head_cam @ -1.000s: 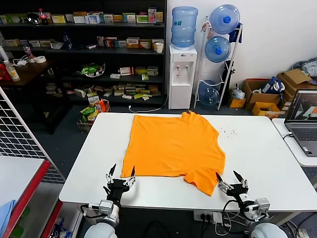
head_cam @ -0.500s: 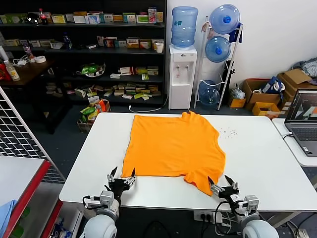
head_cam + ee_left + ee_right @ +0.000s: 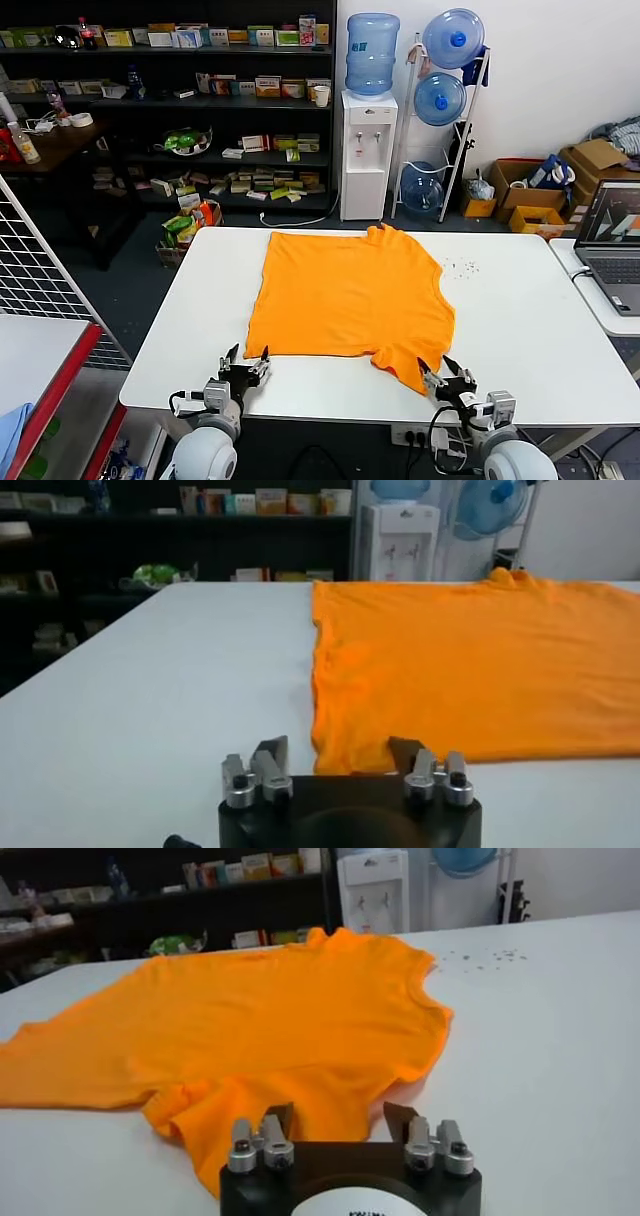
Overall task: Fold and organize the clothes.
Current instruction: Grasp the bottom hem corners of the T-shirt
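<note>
The bright orange T-shirt [image 3: 345,295] lies flat on the white table [image 3: 520,300], plain side up, one sleeve pointing to the near edge. My left gripper [image 3: 246,359] is open at the table's near edge, just before the shirt's near left corner. In the left wrist view the shirt [image 3: 470,660] fills the right half and its corner lies between the open fingers [image 3: 272,752]. My right gripper [image 3: 446,372] is open at the near edge, at the tip of the near sleeve. In the right wrist view the sleeve [image 3: 250,1103] lies just ahead of the open fingers [image 3: 398,1118].
A laptop [image 3: 612,245] sits on a side table at the right. A wire rack [image 3: 40,270] and a red-edged table with a blue cloth [image 3: 10,425] stand at the left. Shelves, a water dispenser [image 3: 367,150] and boxes lie beyond the table.
Both grippers have drawn back and down toward the table's near edge. The right one has also shifted left to the sleeve tip. The shirt has not moved.
</note>
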You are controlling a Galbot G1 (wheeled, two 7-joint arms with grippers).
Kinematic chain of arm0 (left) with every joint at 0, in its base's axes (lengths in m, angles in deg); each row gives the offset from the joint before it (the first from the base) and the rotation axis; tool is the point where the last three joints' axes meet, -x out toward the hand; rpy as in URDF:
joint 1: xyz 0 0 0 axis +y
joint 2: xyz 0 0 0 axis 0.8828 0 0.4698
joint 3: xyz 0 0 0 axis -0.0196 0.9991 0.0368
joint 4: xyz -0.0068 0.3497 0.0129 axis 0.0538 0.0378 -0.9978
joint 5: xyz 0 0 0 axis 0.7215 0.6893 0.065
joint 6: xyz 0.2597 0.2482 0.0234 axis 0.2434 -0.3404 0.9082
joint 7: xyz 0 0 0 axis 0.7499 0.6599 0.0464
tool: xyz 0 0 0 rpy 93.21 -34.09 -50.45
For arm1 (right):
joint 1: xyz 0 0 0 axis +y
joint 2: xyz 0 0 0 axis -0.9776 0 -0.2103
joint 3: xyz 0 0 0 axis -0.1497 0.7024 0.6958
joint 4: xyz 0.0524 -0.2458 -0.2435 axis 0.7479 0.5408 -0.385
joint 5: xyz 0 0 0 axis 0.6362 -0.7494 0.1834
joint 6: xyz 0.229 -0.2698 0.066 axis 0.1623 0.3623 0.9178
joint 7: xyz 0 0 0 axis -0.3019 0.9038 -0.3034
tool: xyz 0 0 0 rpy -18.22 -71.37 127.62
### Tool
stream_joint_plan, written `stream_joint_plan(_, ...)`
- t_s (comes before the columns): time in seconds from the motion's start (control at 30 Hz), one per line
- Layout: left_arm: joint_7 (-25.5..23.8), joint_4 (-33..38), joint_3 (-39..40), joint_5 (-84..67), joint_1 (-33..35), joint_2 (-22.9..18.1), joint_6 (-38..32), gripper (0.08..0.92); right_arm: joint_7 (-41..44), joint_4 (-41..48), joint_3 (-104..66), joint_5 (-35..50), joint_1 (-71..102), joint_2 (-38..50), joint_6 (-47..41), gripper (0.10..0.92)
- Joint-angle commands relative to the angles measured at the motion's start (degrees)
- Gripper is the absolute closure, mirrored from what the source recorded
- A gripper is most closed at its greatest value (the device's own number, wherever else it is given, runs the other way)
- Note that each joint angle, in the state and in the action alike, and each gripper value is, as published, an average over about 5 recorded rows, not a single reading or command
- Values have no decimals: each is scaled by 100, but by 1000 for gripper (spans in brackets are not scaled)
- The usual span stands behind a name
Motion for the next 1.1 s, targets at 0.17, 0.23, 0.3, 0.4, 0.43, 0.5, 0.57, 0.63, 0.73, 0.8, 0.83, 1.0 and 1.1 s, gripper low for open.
stream_joint_plan(0.17, 48, -3, 5, -64, 58, 0, 70, 553, -69, -35, 10, 21, 9, 0, -71, 718)
stream_joint_plan(0.23, 49, 59, 4, -56, 84, 14, 29, 613, -93, -86, -1, 22, 41, -1, -85, 778)
stream_joint_plan(0.3, 49, 134, 2, -42, 114, 42, -13, 674, -121, -168, -13, 13, 89, -5, -96, 830)
stream_joint_plan(0.4, 56, 260, -2, -8, 165, 86, -62, 761, -152, -326, -33, -23, 193, -14, -101, 889)
stream_joint_plan(0.43, 62, 310, -3, 4, 186, 101, -70, 787, -161, -382, -42, -48, 235, -17, -96, 899)
stream_joint_plan(0.5, 80, 429, -8, 21, 235, 137, -80, 842, -176, -489, -60, -99, 322, -19, -78, 901)
stream_joint_plan(0.57, 103, 570, -18, 27, 298, 186, -83, 876, -187, -613, -82, -157, 429, -16, -54, 901)
stream_joint_plan(0.63, 129, 720, -28, 32, 375, 240, -89, 893, -195, -741, -107, -218, 555, -9, -25, 901)
stream_joint_plan(0.73, 155, 965, -48, 88, 524, 325, -114, 893, -204, -992, -162, -332, 821, 12, 32, 901)
stream_joint_plan(0.8, 166, 1132, -70, 145, 647, 383, -133, 893, -217, -1187, -212, -406, 1038, 35, 77, 901)
stream_joint_plan(0.83, 171, 1217, -86, 164, 715, 412, -139, 893, -229, -1304, -247, -444, 1160, 51, 103, 901)
stream_joint_plan(1.0, 169, 1613, -142, 236, 1213, 557, -188, 893, -284, -1725, -420, -555, 1713, 128, 207, 901)
stream_joint_plan(1.1, 145, 1653, -147, 299, 1419, 561, -256, 893, -305, -1718, -469, -583, 1814, 121, 236, 900)
